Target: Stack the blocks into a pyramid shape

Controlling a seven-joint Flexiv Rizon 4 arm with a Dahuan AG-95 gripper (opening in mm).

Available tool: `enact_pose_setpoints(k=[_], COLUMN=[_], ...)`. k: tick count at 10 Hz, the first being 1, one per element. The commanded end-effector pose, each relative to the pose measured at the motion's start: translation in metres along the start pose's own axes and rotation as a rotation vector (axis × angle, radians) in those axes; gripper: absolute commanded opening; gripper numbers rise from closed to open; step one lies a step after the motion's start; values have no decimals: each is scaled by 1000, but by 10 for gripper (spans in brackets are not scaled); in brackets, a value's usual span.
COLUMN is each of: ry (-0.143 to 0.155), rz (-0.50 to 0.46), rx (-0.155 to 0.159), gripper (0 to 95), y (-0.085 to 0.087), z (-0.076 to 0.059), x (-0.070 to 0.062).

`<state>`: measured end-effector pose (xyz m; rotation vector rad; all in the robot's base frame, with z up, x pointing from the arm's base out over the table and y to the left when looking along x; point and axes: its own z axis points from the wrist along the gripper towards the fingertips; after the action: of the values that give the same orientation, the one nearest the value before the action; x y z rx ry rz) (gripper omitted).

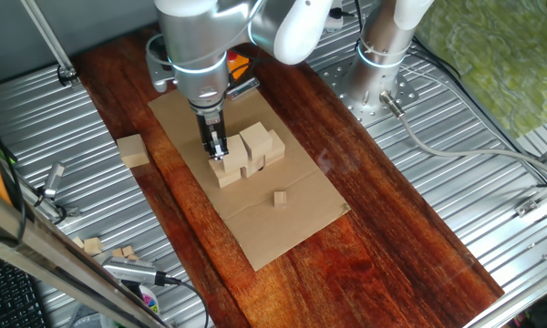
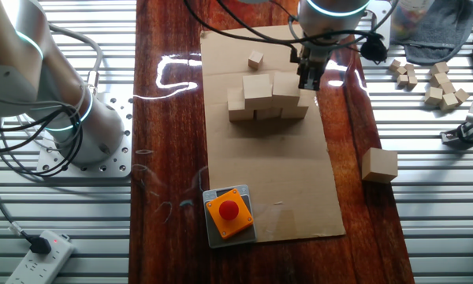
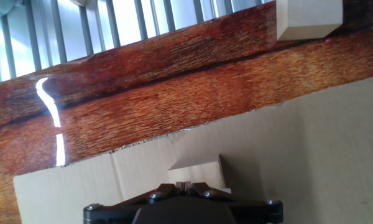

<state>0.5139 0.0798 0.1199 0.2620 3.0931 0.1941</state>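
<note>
Several pale wooden blocks form a stack (image 1: 255, 150) on a cardboard sheet (image 1: 283, 228): a bottom row with two blocks on top (image 2: 272, 87). My gripper (image 1: 218, 155) hangs at one end of the stack (image 2: 264, 99), just over the end block of the bottom row (image 1: 225, 172). In the hand view the gripper (image 3: 183, 184) is shut with nothing between its fingers, and a block's top (image 3: 199, 165) shows just beyond the tips. From the other side the gripper (image 2: 307, 85) sits against the stack's right end. One more block (image 1: 132, 150) (image 2: 378, 166) (image 3: 308, 18) lies apart on the dark wood.
A tiny wooden cube (image 1: 280, 198) (image 2: 255, 59) rests on the cardboard near the stack. An orange box with a red button (image 2: 229, 211) stands at the cardboard's edge. Small cubes (image 2: 441, 85) lie on the ribbed metal beside the table. A second arm's base (image 2: 71, 118) stands nearby.
</note>
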Motion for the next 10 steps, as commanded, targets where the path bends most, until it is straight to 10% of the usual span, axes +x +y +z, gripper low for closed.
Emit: enact_pose_setpoints(k=[1,10], ry=[-2,-4], rz=[5,26], rx=[0,-5], gripper=[0,0], y=[1,7], z=[1,3], x=[1,5])
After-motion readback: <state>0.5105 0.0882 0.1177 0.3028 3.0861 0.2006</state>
